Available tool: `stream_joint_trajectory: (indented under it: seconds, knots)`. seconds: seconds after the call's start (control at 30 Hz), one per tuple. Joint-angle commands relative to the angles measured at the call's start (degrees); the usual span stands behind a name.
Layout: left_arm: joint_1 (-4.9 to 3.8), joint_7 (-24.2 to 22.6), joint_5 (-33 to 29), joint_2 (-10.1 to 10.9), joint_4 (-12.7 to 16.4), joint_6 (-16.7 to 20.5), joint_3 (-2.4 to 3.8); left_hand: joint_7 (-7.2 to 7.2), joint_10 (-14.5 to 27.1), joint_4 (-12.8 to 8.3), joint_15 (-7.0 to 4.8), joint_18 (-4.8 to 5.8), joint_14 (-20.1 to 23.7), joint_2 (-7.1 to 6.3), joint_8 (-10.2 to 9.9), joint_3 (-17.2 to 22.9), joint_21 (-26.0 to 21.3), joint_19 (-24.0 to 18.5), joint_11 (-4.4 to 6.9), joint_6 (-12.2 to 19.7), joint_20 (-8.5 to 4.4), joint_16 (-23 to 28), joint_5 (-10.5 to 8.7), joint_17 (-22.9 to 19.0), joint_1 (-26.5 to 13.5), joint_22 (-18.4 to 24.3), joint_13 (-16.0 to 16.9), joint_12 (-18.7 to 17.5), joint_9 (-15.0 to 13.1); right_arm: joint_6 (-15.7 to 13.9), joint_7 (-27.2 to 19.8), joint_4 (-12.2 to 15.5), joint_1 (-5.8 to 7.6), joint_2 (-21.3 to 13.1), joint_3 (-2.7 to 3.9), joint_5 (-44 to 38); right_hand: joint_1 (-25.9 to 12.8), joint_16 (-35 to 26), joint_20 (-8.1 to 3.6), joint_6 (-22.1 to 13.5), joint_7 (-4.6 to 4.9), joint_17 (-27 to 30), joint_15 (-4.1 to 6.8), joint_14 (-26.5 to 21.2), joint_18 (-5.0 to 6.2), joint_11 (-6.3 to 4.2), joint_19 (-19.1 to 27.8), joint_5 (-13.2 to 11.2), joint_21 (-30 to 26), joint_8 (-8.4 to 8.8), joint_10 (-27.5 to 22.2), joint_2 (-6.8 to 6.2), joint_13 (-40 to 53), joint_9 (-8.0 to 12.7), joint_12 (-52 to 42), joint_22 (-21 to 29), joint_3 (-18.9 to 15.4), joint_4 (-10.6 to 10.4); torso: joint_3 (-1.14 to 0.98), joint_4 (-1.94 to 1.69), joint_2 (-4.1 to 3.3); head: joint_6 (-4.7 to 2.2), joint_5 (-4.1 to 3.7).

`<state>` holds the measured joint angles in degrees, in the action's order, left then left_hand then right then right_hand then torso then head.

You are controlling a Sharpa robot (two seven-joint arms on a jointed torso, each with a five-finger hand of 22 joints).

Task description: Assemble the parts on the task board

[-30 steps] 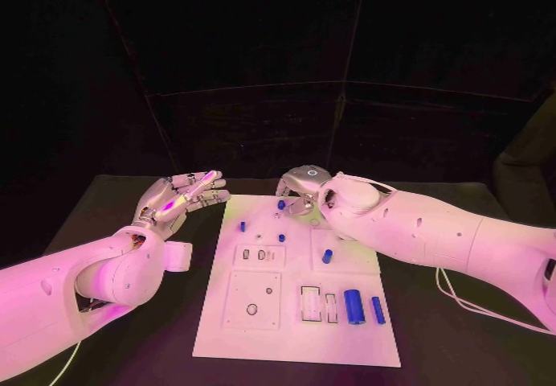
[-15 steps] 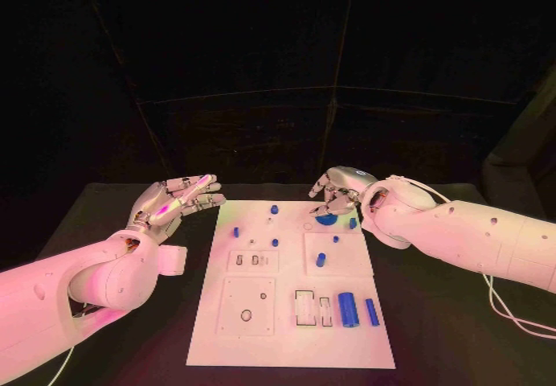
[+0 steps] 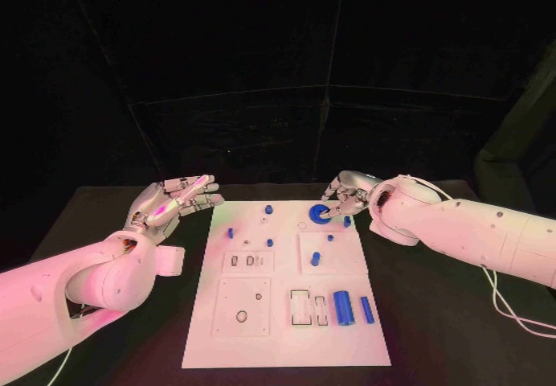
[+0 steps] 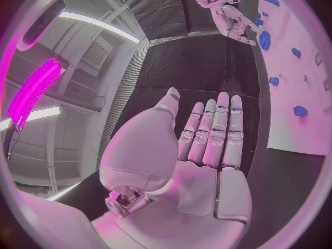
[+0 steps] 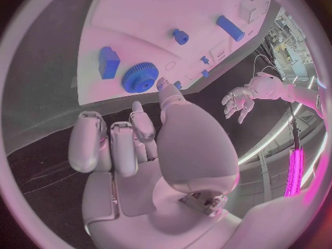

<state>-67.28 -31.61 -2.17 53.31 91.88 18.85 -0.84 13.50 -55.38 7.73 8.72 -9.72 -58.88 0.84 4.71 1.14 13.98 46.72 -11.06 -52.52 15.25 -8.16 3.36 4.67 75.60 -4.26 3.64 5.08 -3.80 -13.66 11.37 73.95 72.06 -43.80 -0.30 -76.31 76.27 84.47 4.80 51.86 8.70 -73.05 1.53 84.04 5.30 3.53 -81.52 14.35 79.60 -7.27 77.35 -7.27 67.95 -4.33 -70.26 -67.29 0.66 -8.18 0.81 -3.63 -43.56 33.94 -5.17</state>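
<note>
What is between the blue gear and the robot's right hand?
Nothing. In the right wrist view, bare board separates the gear from the right hand; its fingers stop just short.

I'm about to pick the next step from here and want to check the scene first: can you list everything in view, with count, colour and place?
Table: one, black, under everything.
Task board: one, white, in the middle of the table.
Gear: one, blue, at the board's far end, just by the right hand's fingertips.
Small parts: several, blue, scattered over the board's far half.
Long parts: two, blue, side by side near the board's right edge, one thicker.
Left hand: one, silver, raised beside the board's far left corner, fingers apart, holding nothing.
Right hand: one, silver, at the board's far right corner, fingers curled, nothing in them.
</note>
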Motion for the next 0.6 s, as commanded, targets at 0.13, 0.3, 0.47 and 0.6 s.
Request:
stream_joint_trajectory:
  seconds: [0.13, 0.3, 0.47, 0.6]
  knots:
    - [-0.07, -0.18, 0.33, -0.16, -0.18, -1.09, 0.05, 0.08, -0.17, -0.33, 0.06, -0.9, -0.17, 0.21, -0.17, -0.14, -0.33, 0.37, 0.06, 0.1, 0.1, 0.21, -0.28, -0.09, -0.23, 0.1, 0.03, -0.28, 0.0, 2.17, 1.97, -1.45, 0.09, 1.14, 0.01, -0.19, 1.47, 0.37, 0.02, -0.41, -0.03, -0.58, -0.48, 3.04, -1.02, -0.03, -0.3, 2.19, 0.4, -0.57, 0.76, 0.42, 1.55, -0.01, -1.21, -0.31, 0.37, -0.18, 0.13, -0.13, 0.03, 0.23, 0.23]
    - [-0.07, -0.15, 0.33, -0.18, -0.26, -1.15, 0.05, 0.06, -0.19, -0.36, 0.06, -0.9, -0.17, 0.21, -0.18, -0.15, -0.33, 0.4, 0.07, 0.09, 0.09, 0.24, -0.28, -0.1, -0.24, 0.1, 0.03, -0.28, 0.0, 4.16, 1.66, -2.06, 0.06, 1.87, 0.0, -0.29, 1.67, 0.51, 0.02, -0.22, -0.08, -1.03, -0.47, 3.11, -1.06, -0.06, -0.37, 2.47, 0.52, -0.79, 0.9, 0.53, 1.94, -0.06, -1.54, -0.55, 0.45, -0.07, 0.15, -0.04, 0.02, 0.25, 0.43]
    - [-0.07, -0.13, 0.33, -0.19, -0.3, -1.19, 0.05, 0.07, -0.18, -0.37, 0.06, -0.9, -0.16, 0.21, -0.19, -0.16, -0.33, 0.41, 0.07, 0.1, 0.09, 0.25, -0.28, -0.1, -0.24, 0.11, 0.02, -0.29, 0.0, 5.5, 1.73, -2.4, 0.02, 2.28, 0.0, -0.47, 1.79, 0.62, 0.02, -0.16, -0.1, -1.36, -0.46, 3.16, -1.09, -0.08, -0.41, 2.51, 0.59, -0.87, 0.92, 0.5, 2.08, -0.07, -1.64, -0.7, 0.47, 0.03, 0.15, -0.1, 0.01, 0.44, 0.25]
    - [-0.06, -0.12, 0.33, -0.19, -0.36, -1.21, 0.05, 0.07, -0.18, -0.37, 0.06, -0.9, -0.16, 0.21, -0.19, -0.16, -0.33, 0.41, 0.07, 0.1, 0.09, 0.25, -0.28, -0.1, -0.24, 0.11, 0.02, -0.29, 0.0, 6.49, 1.79, -2.76, -0.03, 2.5, -0.01, -0.88, 1.93, 0.66, 0.02, -0.1, -0.12, -1.49, -0.45, 3.18, -1.12, -0.1, -0.47, 2.42, 0.69, -0.95, 0.94, 0.45, 2.23, -0.08, -1.74, -0.9, 0.48, 0.15, 0.14, -0.11, 0.05, 0.71, 0.49]
